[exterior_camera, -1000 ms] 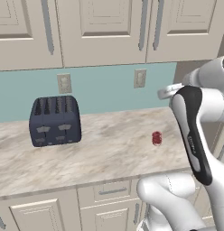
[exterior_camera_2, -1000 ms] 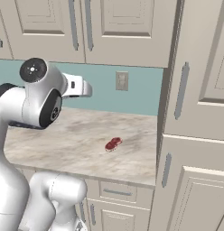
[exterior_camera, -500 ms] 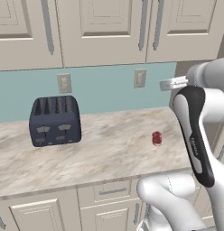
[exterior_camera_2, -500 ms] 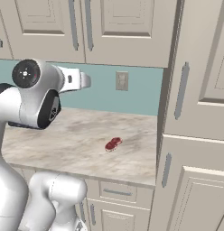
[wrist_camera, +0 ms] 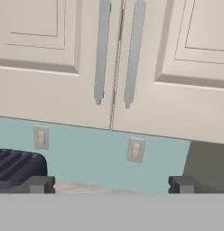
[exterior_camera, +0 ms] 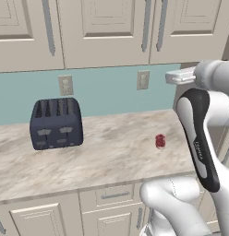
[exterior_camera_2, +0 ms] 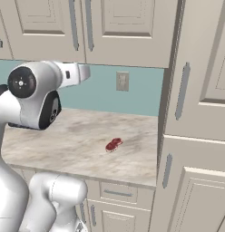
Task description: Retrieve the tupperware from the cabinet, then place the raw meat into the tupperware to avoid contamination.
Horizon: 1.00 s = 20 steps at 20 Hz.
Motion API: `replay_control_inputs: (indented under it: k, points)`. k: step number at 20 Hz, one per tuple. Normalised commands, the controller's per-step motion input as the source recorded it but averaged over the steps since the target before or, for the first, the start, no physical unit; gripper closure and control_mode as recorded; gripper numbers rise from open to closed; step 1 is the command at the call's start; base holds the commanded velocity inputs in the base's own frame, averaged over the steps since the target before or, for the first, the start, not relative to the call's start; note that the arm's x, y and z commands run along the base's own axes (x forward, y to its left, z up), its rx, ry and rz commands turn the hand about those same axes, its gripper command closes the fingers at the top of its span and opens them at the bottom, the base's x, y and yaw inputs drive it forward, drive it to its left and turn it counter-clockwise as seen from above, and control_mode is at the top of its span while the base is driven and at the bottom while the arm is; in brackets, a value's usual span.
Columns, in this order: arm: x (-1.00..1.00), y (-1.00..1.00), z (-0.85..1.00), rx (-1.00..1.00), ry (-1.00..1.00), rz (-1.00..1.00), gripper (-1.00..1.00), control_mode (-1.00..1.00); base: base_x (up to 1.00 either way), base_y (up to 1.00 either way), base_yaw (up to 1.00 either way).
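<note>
On the left of the beige marbled stone counter (exterior_camera: pixel 102 152) stands a dark blue four-slot toaster (exterior_camera: pixel 56 123), close to the pale teal backsplash (exterior_camera: pixel 107 90). To its right the top lies bare across a wide stretch as far as the tiny red chunk of raw meat (exterior_camera: pixel 160 141), which rests alone near the counter's right end, well apart from the toaster and short of the front edge. Past it a tall beige cupboard unit (exterior_camera_2: pixel 196 136) closes off the counter on the right.

Above, the beige wall cabinet with raised-panel doors (wrist_camera: pixel 64 58) is shut, its two long grey bar handles (wrist_camera: pixel 101 49) hanging side by side at the door seam, with two beige wall outlets (wrist_camera: pixel 135 150) below on the backsplash.

The two-finger gripper (wrist_camera: pixel 111 185) hangs in the air facing that seam, its dark fingertips (wrist_camera: pixel 39 184) spread fully wide, holding and touching nothing.
</note>
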Motion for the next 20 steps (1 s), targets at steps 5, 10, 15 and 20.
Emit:
replay_control_inputs:
  k: [5,10,15,20]
  points:
    - [0.00,0.00,0.31,0.00,-0.19,0.00,-1.00,-1.00,0.00,0.00,0.00]
    - [0.00,0.00,0.30,0.00,-0.18,0.00,-1.00,-1.00,0.00,0.00,0.00]
    - [0.00,0.00,0.26,0.00,-0.18,0.00,-1.00,-1.00,0.00,0.00,0.00]
    - [0.00,0.00,0.22,0.00,-0.15,0.00,-1.00,-1.00,0.00,0.00,0.00]
